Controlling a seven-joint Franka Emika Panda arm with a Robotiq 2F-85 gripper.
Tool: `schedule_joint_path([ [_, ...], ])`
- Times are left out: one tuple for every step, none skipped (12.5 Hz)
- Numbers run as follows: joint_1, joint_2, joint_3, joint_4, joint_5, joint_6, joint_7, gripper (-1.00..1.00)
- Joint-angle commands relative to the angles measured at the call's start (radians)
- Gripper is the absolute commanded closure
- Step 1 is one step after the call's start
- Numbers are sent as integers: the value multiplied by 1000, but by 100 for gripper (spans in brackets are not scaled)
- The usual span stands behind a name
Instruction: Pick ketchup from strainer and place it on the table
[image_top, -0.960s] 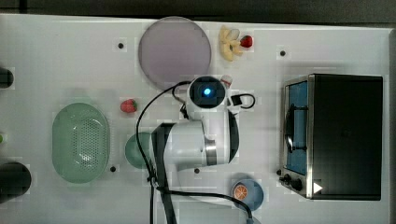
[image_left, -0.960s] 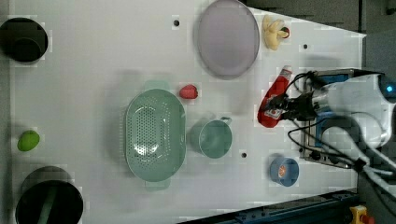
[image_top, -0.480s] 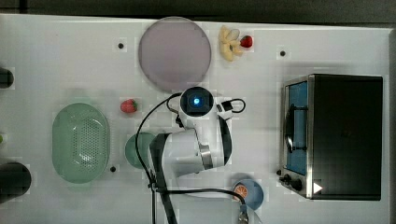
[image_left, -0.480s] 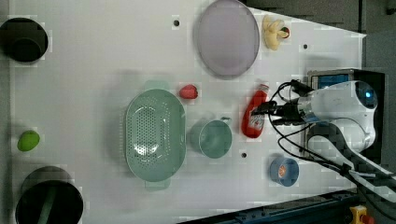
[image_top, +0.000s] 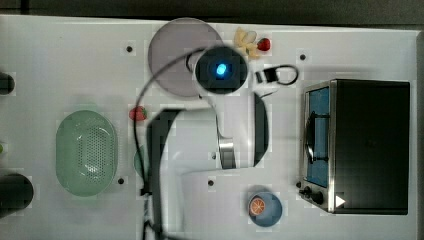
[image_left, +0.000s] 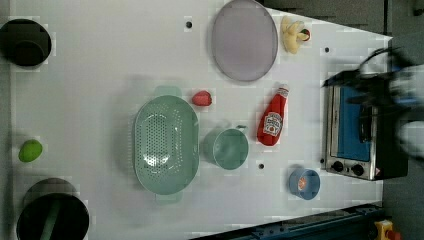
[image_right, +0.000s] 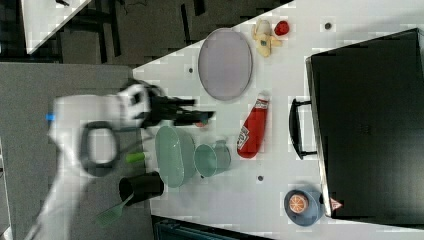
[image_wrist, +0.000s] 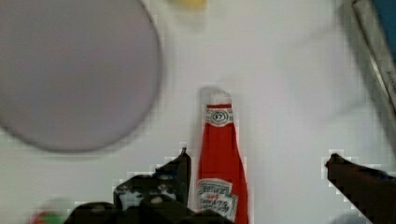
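Lying flat on the worktop (image_left: 100, 65), the ketchup (image_left: 272, 121) is seen in the left view between the grey-lilac plate (image_left: 244, 39) and the green cup (image_left: 230, 148), cap toward the plate, w/ the toaster oven (image_left: 352, 130) well to the left view's right. The strainer (image_left: 166, 145) sits apart, left of the cup, nothing in it. In the wrist view the gripper (image_wrist: 259, 179) is spread wide, released, fingers (image_wrist: 180, 172) either side of the bottle, not clamped on it.

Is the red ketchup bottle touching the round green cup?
Apart. In the left view, bare white table shows between the red ketchup bottle and the round green cup.
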Motion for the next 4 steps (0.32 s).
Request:
schedule_joint_path([
  [5,-70,26,109,138,-206,28,-100],
  [4,-77,25,153,181,-258,51,-100],
  [4,-83,24,195,184,-279,52,-100],
  [4,-88,23,232,184,-285,54,-100],
])
